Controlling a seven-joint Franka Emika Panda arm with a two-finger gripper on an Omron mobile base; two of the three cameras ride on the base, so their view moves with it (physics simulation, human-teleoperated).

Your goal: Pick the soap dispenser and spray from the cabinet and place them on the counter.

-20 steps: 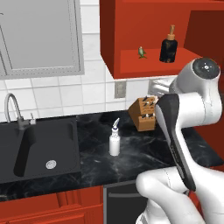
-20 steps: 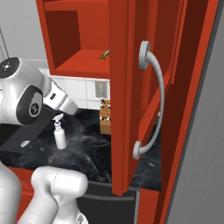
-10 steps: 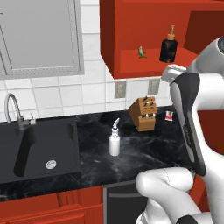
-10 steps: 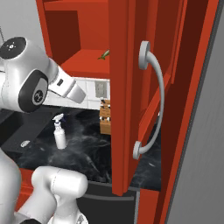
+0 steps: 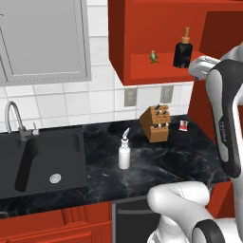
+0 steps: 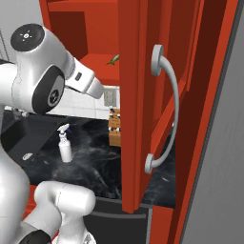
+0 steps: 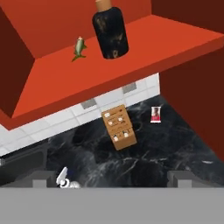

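Soap dispenser (image 5: 182, 50) seen on the open cabinet (image 5: 142, 42) shelf — spray (image 5: 124, 152) already down on the counter (image 5: 161, 161).

The dispenser is shown as a squat dark brown-black bottle with a tan pump top, upright on the red shelf, a small green figure (image 5: 153, 56) set apart to its left. The slim white spray, with pointed nozzle, is placed upright between sink (image 5: 42, 161) and knife block (image 5: 155, 123). The gripper (image 7: 113, 179) is held spread wide and empty — below the shelf's front edge, clear of the dispenser.
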